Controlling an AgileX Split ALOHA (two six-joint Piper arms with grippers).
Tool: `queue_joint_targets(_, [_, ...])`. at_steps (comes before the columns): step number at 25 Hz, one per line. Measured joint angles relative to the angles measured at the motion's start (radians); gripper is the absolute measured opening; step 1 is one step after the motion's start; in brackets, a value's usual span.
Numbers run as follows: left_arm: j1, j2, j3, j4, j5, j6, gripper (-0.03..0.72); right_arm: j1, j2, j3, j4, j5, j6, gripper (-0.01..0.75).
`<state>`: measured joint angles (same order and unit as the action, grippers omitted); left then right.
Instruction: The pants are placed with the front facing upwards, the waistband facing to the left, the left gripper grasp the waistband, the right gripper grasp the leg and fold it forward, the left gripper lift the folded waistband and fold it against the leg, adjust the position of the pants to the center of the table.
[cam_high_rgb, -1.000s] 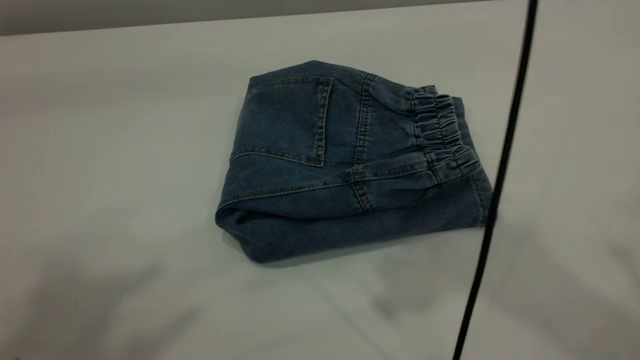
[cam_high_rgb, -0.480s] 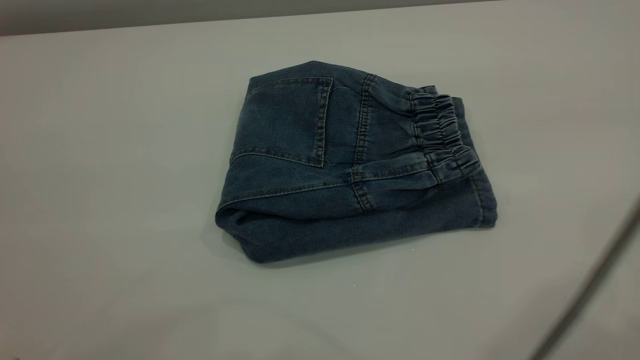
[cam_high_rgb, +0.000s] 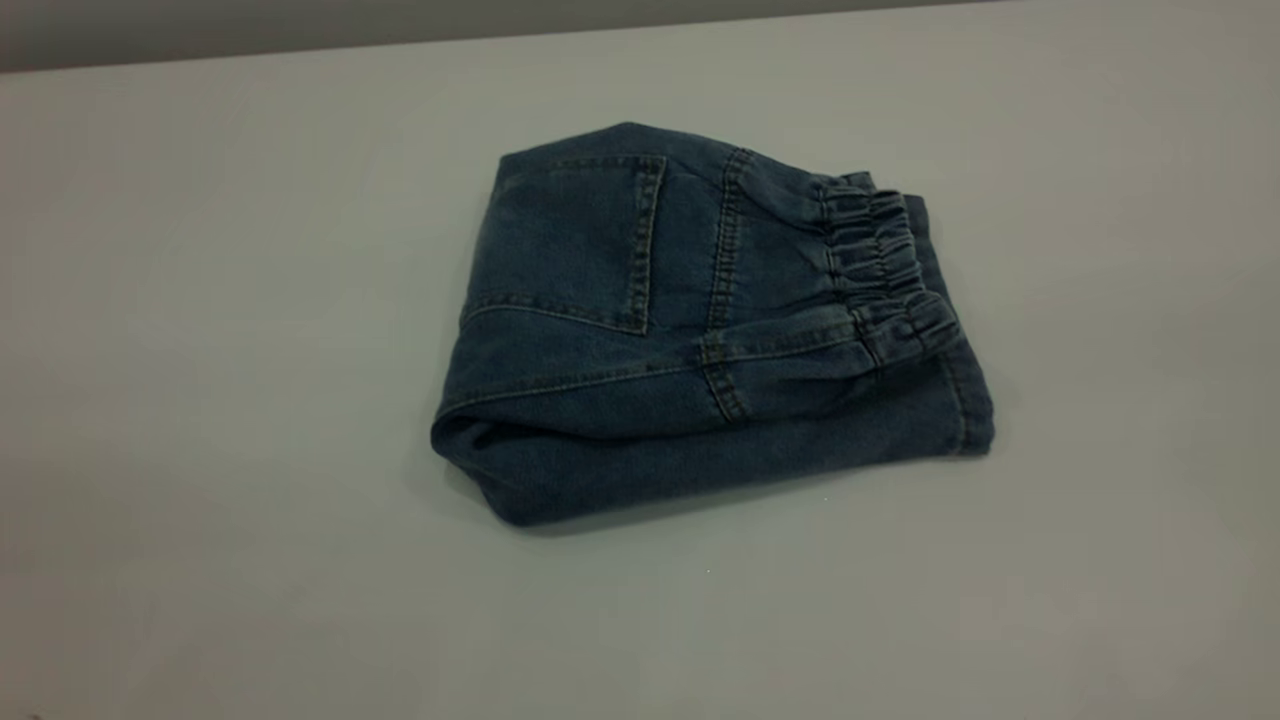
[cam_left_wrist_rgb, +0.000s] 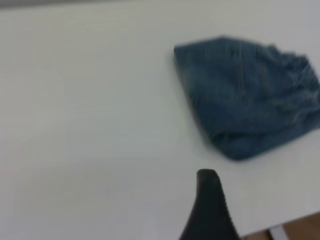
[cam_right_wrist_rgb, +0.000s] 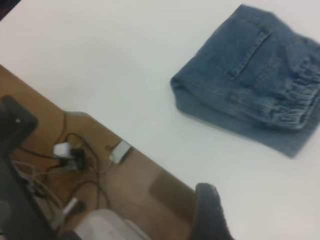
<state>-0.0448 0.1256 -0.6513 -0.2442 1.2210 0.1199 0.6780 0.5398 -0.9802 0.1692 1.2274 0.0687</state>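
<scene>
The pants (cam_high_rgb: 700, 320) lie folded into a compact bundle on the table (cam_high_rgb: 200, 300), a little toward the far side and near the middle in the exterior view. The patch pocket (cam_high_rgb: 570, 240) faces up. The waistband (cam_high_rgb: 885, 265) sits gathered along the bundle's right edge, on top of the layer beneath. A rounded fold runs along the near-left corner; a stitched hem shows at the near-right corner.

No arm shows in the exterior view.

Left wrist view: one black finger of the left gripper (cam_left_wrist_rgb: 209, 205) rises at the frame edge, over bare table. Pants (cam_left_wrist_rgb: 247, 95) lie well apart from it, nothing between. Only one finger shows, so whether it is spread or closed cannot be told.

Right wrist view: the right gripper (cam_right_wrist_rgb: 210, 212), again a single dark finger, hangs near the table edge, above what looks like the floor with loose cables (cam_right_wrist_rgb: 75, 155) and a small white plug. Pants (cam_right_wrist_rgb: 252, 75) well apart. The finger spacing is not readable. Neither holds cloth.
</scene>
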Motion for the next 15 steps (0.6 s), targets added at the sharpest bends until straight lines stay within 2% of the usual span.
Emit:
queue_joint_targets(5, [0.0,-0.023,0.104,0.078,-0.057,-0.031,0.475,0.0,-0.146,0.15,-0.051,-0.003,-0.051,0.423])
queue_joint_targets(9, [0.0,-0.028,0.116,0.09,-0.097,-0.03,0.475,0.0,-0.263,0.273,-0.066,-0.008,-0.048,0.423])
queue_joint_targets(15, [0.0,-0.028,0.125,0.089,-0.106,-0.03,0.475,0.0,-0.398,0.443,-0.065,-0.158,-0.052,0.423])
